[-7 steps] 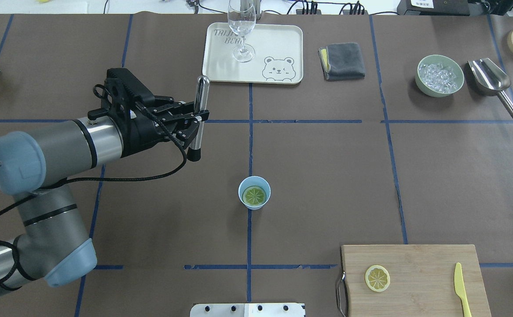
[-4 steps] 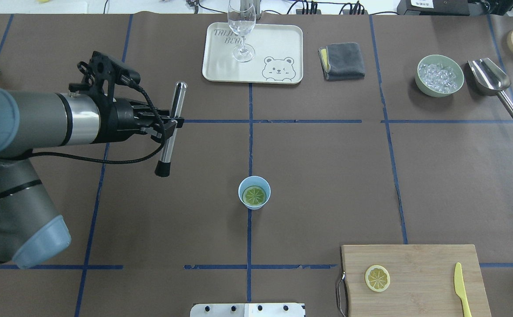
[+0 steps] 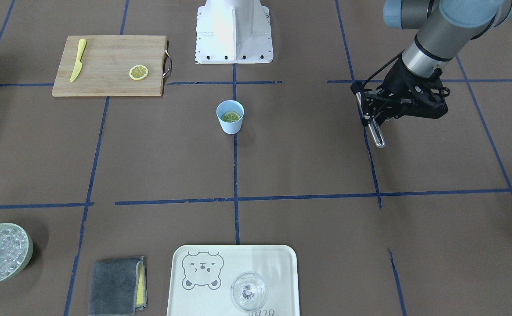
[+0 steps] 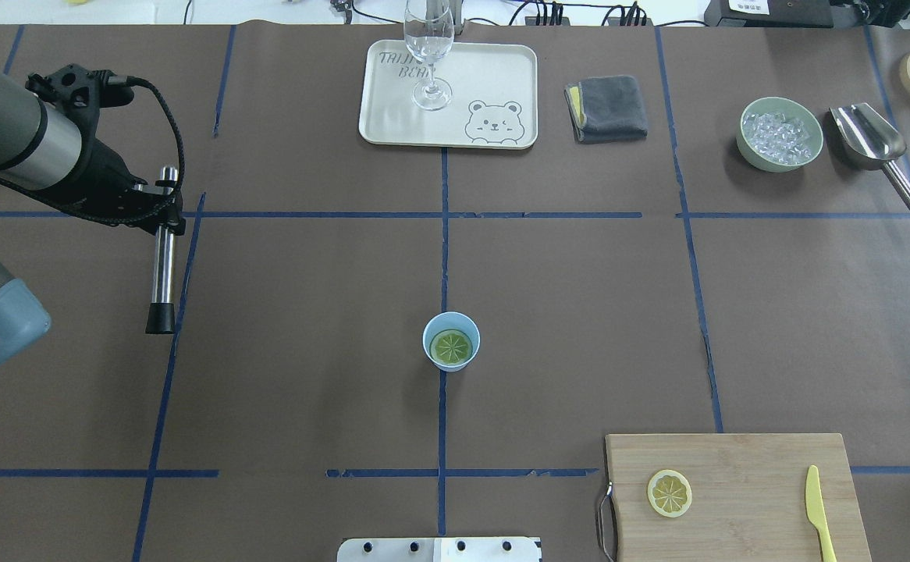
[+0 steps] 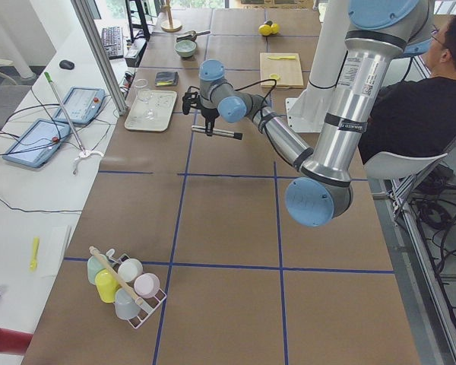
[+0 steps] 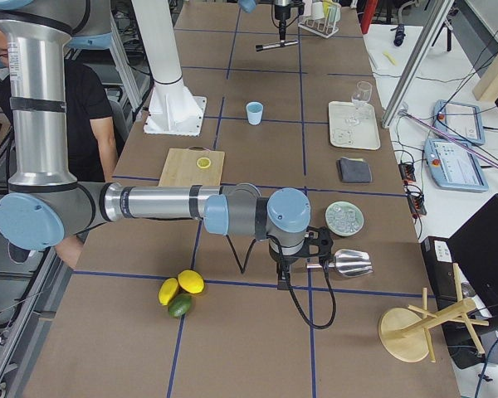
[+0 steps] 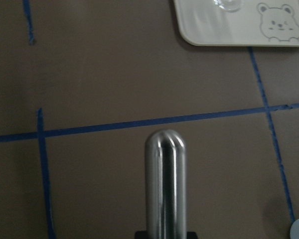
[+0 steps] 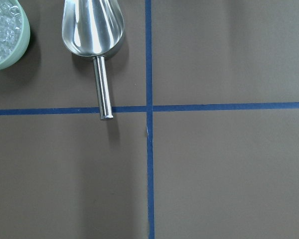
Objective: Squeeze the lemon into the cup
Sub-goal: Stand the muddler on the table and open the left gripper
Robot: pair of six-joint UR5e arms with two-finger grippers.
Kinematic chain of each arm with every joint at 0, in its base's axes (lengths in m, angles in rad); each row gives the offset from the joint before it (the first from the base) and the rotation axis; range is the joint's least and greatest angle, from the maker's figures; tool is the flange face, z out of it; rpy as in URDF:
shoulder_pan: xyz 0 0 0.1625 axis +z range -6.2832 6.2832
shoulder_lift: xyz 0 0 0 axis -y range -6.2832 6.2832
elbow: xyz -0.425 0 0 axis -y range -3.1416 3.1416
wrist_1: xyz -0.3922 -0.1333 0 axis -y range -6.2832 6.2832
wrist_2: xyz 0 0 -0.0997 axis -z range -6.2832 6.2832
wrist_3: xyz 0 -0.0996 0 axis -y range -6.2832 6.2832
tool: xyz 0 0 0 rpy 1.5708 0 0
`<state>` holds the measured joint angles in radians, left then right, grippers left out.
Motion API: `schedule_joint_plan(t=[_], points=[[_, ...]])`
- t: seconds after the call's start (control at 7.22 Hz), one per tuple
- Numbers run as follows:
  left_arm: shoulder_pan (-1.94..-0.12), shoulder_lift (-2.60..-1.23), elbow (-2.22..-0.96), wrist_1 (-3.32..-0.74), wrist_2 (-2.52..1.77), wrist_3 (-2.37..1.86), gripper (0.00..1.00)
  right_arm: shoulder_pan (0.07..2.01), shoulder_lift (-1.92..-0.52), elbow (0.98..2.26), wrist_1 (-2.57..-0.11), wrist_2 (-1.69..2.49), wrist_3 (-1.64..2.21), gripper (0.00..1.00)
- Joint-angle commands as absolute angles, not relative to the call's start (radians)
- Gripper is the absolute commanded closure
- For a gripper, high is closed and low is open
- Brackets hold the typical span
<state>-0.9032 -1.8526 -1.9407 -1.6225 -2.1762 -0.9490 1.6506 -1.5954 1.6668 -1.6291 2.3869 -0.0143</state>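
The light-blue cup [image 4: 428, 337] stands upright at the table's middle, also in the front view [image 3: 229, 126]. The lemon [image 4: 451, 348], cut face up, lies inside it [image 3: 231, 116]. My left gripper [image 4: 160, 204] is far to the cup's left, shut on a steel rod with a black tip [image 4: 162, 261]. The rod is held about level above the table [image 3: 375, 131], and its rounded end shows in the left wrist view [image 7: 165, 179]. My right gripper [image 6: 295, 269] shows only in the exterior right view, near the scoop; it is open.
A cutting board [image 4: 751, 468] at the front right carries a thin lemon slice [image 4: 669, 492] and a yellow knife [image 4: 820, 515]. A tray [image 4: 494, 70] with a clear glass [image 4: 428, 55], a grey cloth [image 4: 609, 108], an ice bowl [image 4: 781, 133] and a metal scoop [image 4: 869, 136] line the far side.
My left arm has swung left and away from the cup, carrying the steel rod with it. The cup and lemon have not moved.
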Motion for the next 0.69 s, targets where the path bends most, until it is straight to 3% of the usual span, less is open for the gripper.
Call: schedule_joint_plan(t=[0.0,0.55], points=[[-0.904,-1.826,-1.817,-1.522,-2.174,-0.822,1.00,1.651,-1.595,1.667,-1.629,2.387,-0.014,0.00],[-0.896,-1.755,-1.688,-1.540,-2.109,-0.646,1.00,1.651,-1.595,1.675,-1.629,2.388,-0.012,0.00]])
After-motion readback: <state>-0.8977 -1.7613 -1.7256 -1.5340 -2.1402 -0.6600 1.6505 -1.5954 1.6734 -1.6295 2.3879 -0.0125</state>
